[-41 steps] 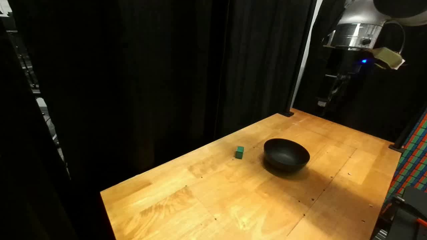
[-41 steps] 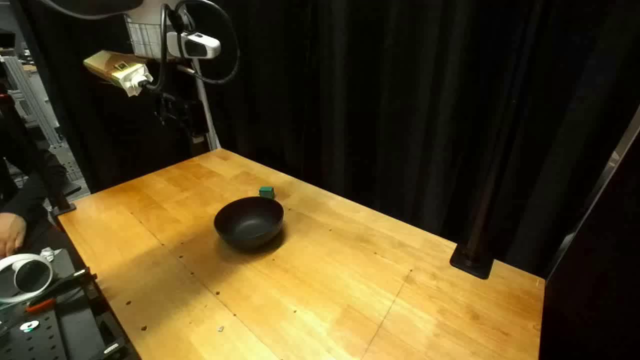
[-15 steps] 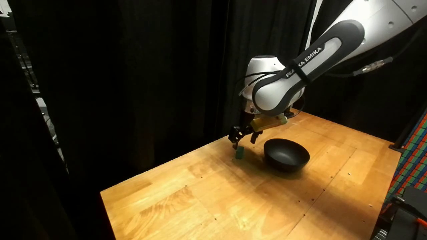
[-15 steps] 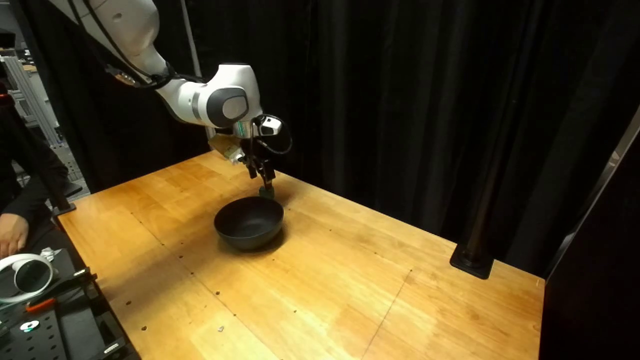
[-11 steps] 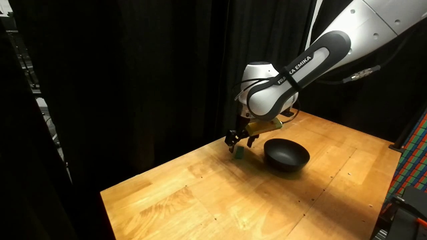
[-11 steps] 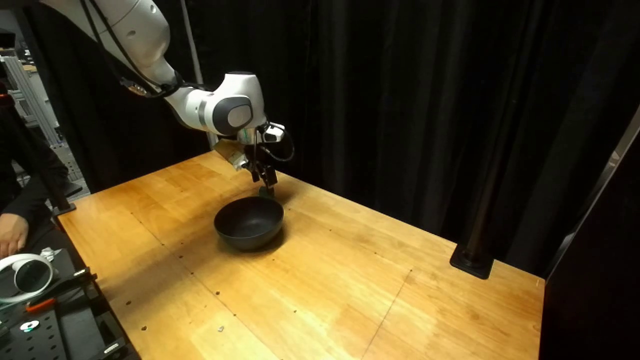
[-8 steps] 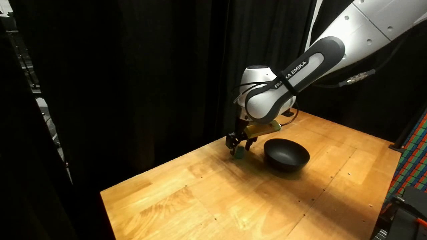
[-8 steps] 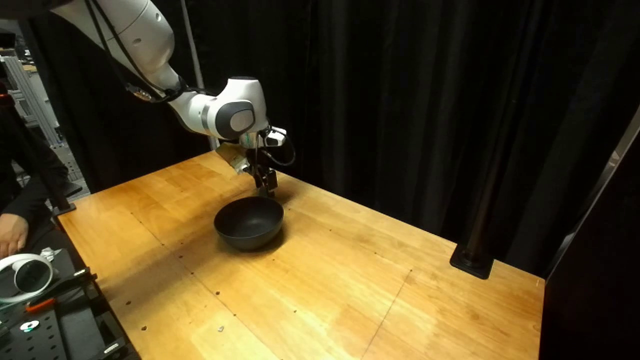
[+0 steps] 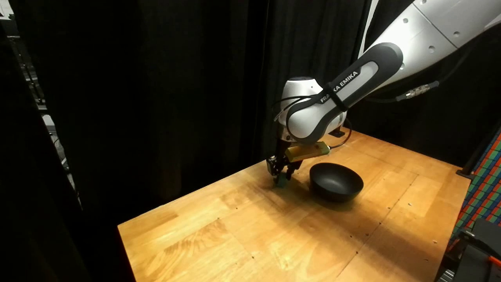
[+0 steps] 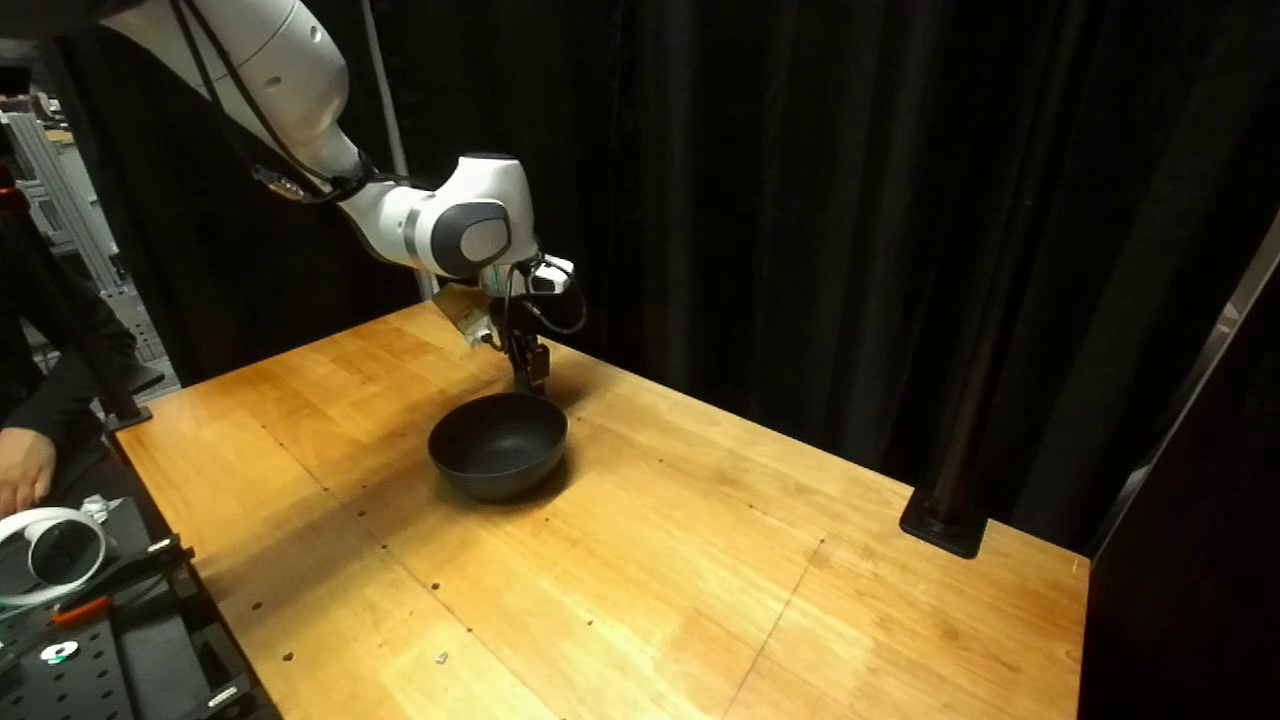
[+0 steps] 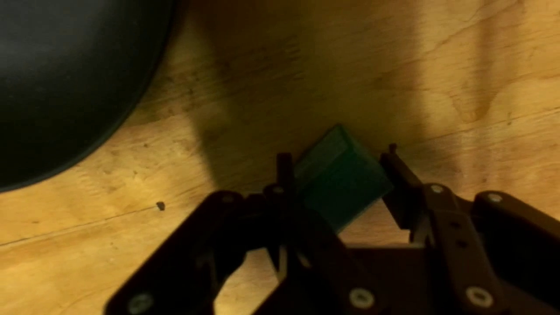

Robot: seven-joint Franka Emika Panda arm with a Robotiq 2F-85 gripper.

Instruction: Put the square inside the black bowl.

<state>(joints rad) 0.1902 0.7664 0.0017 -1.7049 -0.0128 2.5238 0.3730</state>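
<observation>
The square (image 11: 345, 183), a small dark green block, stands on the wooden table, turned at an angle between my fingers in the wrist view. My gripper (image 11: 337, 159) points down with its jaws closed against the block from both sides. In an exterior view the square (image 9: 281, 181) shows dimly in shadow between the fingertips; in an exterior view the fingers and bowl rim largely hide it. The black bowl (image 9: 336, 182) rests upright close beside the gripper, with nothing visible inside. Part of the bowl (image 11: 65, 78) fills the upper left of the wrist view.
The wooden table (image 9: 219, 243) has a back edge near the gripper, with a black curtain (image 10: 780, 250) behind. A black post base (image 10: 943, 525) stands at that edge. Beyond the table are a side stand with a white ring-shaped device (image 10: 55, 560) and a person's hand (image 10: 25, 468).
The arm has come in from high up and lowered over the square. Over the last half second the fingers have drawn together onto it. Square and bowl stand where they were.
</observation>
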